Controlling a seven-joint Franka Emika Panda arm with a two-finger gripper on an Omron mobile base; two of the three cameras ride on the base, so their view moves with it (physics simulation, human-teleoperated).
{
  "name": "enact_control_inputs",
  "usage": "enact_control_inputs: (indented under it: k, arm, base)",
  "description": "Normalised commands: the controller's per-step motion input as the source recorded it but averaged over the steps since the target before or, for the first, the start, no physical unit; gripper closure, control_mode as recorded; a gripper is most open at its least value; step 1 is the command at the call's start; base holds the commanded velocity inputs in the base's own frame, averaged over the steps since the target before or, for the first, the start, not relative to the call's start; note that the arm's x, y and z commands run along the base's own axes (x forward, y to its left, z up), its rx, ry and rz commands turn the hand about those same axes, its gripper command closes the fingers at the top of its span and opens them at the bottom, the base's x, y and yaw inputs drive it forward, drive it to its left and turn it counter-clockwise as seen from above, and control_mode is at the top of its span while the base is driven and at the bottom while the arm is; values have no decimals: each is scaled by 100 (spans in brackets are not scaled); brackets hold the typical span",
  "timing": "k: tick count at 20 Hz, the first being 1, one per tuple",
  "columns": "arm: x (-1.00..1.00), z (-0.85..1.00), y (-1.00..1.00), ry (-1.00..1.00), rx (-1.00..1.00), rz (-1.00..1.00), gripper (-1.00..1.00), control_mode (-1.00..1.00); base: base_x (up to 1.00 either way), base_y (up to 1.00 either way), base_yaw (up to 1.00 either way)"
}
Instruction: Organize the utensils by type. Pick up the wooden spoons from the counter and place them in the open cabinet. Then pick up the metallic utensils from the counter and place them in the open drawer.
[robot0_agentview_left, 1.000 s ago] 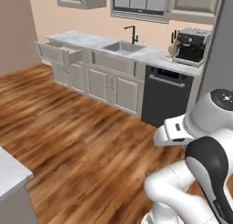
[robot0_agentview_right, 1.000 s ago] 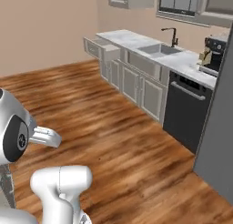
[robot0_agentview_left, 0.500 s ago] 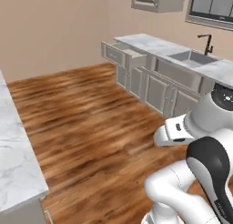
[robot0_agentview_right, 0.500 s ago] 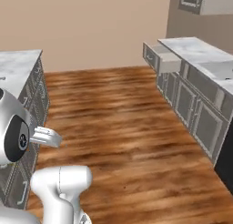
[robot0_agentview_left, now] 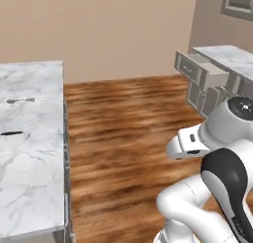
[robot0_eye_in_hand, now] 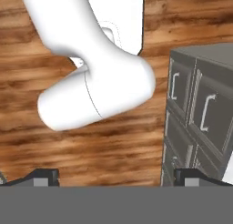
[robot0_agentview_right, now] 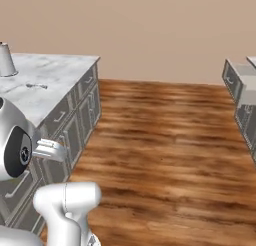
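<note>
The base is facing the wood-floor aisle, with a white marble counter (robot0_agentview_left: 34,153) off to its left and the arm tucked close to the body, probably so it is clearing the cabinets while driving. A small silver spoon (robot0_agentview_left: 20,100) is lying on the marble toward the far end, and a slim dark-handled utensil (robot0_agentview_left: 11,134) is lying nearer, the two well apart. The open drawer (robot0_agentview_left: 197,69) is standing pulled out across the wood floor (robot0_agentview_right: 165,140), ready for them. The gripper (robot0_eye_in_hand: 116,178) is pointing down at floor and grey cabinet fronts (robot0_eye_in_hand: 200,123); its fingertips (robot0_eye_in_hand: 43,176) are standing wide apart, holding nothing.
</note>
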Motion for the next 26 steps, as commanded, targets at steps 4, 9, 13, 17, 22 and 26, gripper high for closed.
enact_control_inputs:
  k: [4, 9, 13, 17, 22, 26]
  arm:
    - [0, 0, 0, 0, 0, 0, -100, 100]
    - [0, 0, 0, 0, 0, 0, -100, 100]
    - [0, 0, 0, 0, 0, 0, -100, 100]
    - [0, 0, 0, 0, 0, 0, -100, 100]
    - [0, 0, 0, 0, 0, 0, -100, 100]
    - [0, 0, 0, 0, 0, 0, -100, 100]
  base:
    - [41, -57, 54]
    - [32, -67, 55]
    - [34, -76, 51]
    - [37, -77, 51]
    - [43, -76, 51]
    - [58, -68, 50]
